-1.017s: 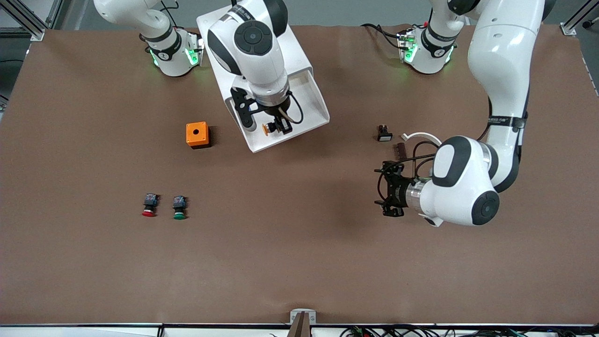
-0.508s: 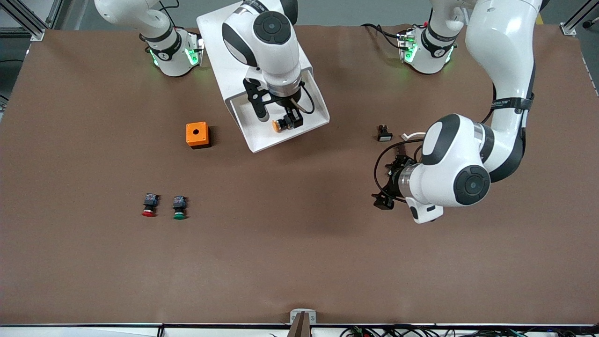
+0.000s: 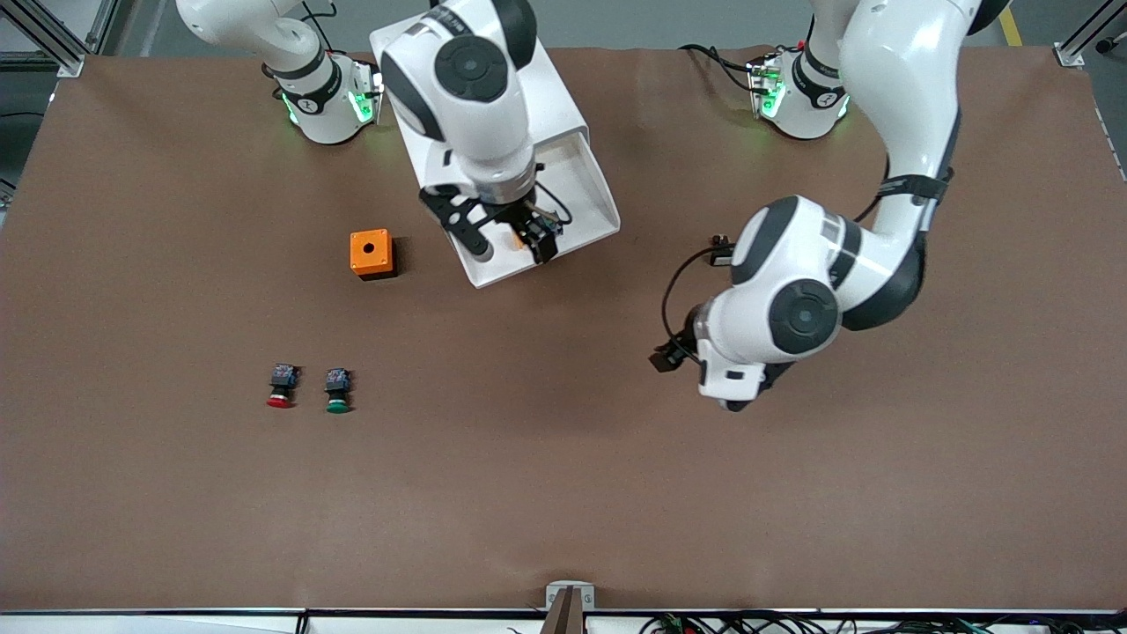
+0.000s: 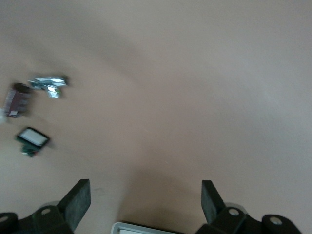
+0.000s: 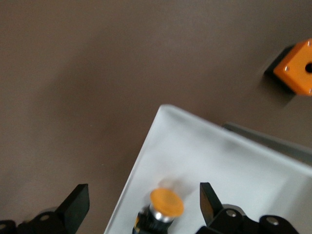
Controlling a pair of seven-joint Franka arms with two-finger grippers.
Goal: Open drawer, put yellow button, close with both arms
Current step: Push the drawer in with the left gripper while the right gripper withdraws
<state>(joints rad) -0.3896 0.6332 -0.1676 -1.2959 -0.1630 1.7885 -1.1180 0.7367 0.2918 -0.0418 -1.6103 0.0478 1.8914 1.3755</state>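
The drawer [image 3: 581, 242] stands pulled out of the white cabinet [image 3: 563, 97], its tray open upward. My right gripper [image 3: 511, 246] is open just above the drawer. The yellow button [image 5: 165, 204] lies on the drawer floor [image 5: 219, 161] near a corner, between the spread fingers [image 5: 75, 204] of my right gripper [image 5: 141, 200], touching neither. In the front view only a bit of the button's orange cap [image 3: 513, 235] shows under the hand. My left gripper [image 3: 673, 357] is open and empty over bare table, mostly hidden under its arm; the left wrist view shows its fingers wide apart [image 4: 146, 195].
An orange box [image 3: 371, 254] sits beside the cabinet toward the right arm's end. A red-capped button [image 3: 281, 387] and a green-capped button [image 3: 336, 390] lie nearer the front camera. A black switch [image 4: 31, 139] and small parts [image 4: 48, 85] lie near the left arm.
My right gripper has opened and let go of the yellow button, which now lies in the drawer. My left arm has swung toward the cabinet.
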